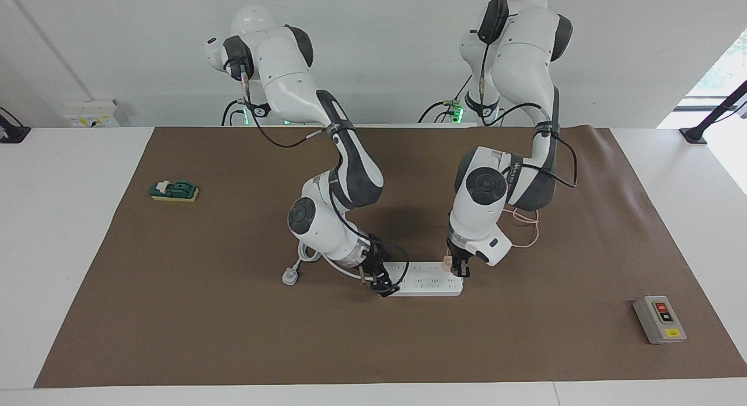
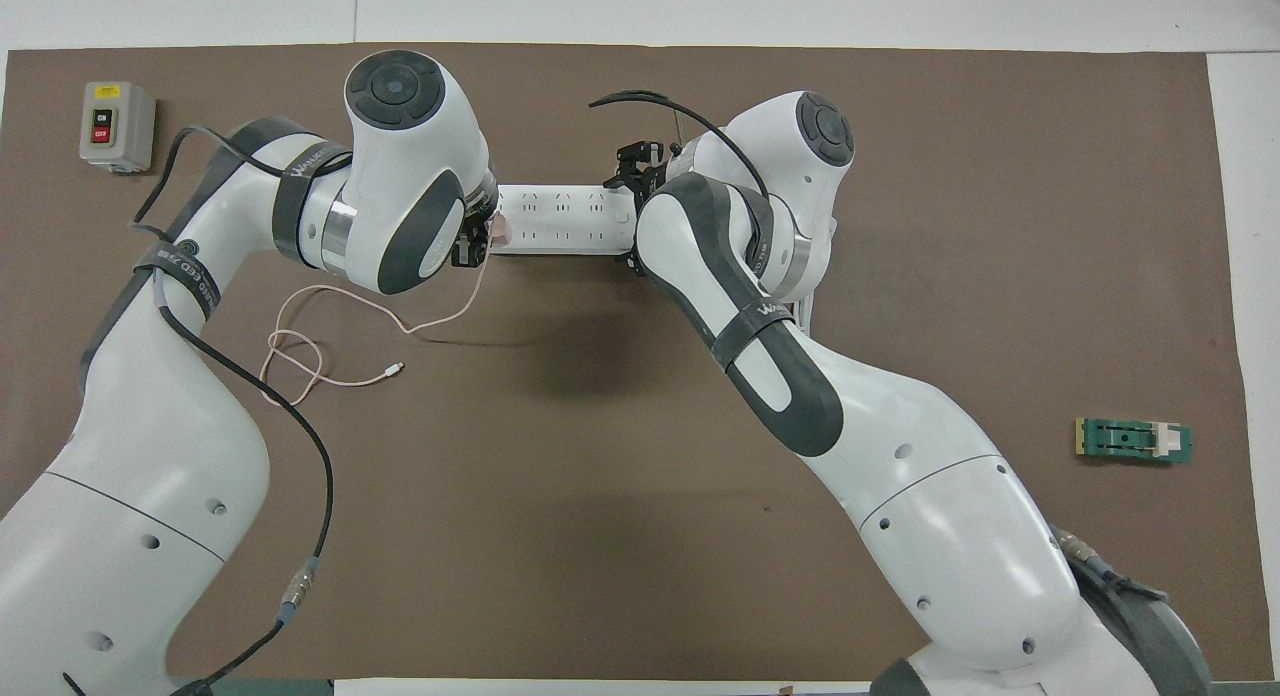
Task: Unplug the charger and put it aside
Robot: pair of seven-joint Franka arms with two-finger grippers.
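The left pincer (image 1: 458,270) grips the charger (image 1: 447,263), plugged into the power strip's (image 1: 429,279) left-arm end on the bench (image 1: 175,312). The right pincer (image 1: 382,287) is open around the strip's other end; a straight upward pull should free it.

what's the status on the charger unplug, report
Left gripper at charger, still plugged into power strip. Right gripper down on strip's other end. Nothing blocking.

Your white table (image 1: 76,231) carries a brown mat (image 1: 233,336). On the mat lie a white power strip (image 1: 426,280), a grey switch box (image 1: 659,319), a green block (image 1: 174,191), and the charger's pink cable (image 2: 330,366).
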